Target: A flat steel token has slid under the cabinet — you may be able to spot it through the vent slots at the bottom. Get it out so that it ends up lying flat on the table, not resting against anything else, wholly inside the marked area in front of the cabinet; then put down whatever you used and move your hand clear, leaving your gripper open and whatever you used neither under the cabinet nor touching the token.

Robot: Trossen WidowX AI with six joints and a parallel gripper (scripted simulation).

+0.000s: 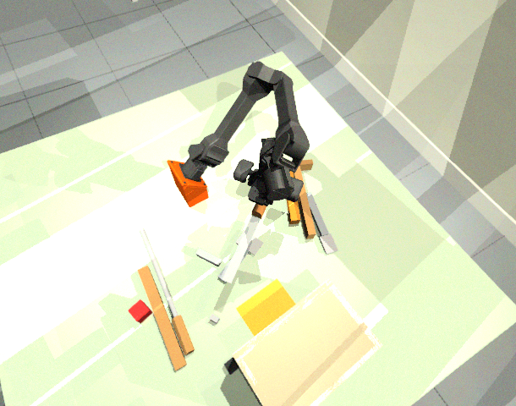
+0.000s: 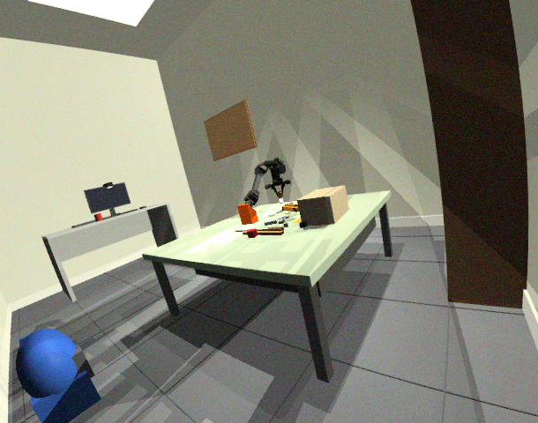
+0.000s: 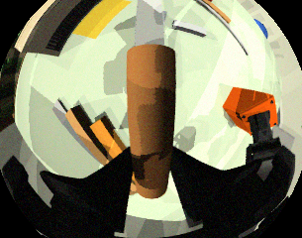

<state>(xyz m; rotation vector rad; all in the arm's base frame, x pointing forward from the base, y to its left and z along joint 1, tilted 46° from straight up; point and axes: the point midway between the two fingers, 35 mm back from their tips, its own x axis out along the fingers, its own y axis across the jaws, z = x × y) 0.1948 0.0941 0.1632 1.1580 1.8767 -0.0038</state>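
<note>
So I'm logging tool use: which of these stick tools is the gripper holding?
The brown-handled, white-bladed tool slanting toward the yellow area; the gripper clamps its handle. All the others lie loose on the table.

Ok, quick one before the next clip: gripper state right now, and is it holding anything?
Gripper: shut on the brown handle of a long white-shafted tool, which hangs down toward the table.

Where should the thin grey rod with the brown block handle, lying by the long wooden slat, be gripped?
Probably its brown handle, the thickest part, from straight above since it lies flat. The long wooden slat hugs one side, so finger room looks tight there.
</note>
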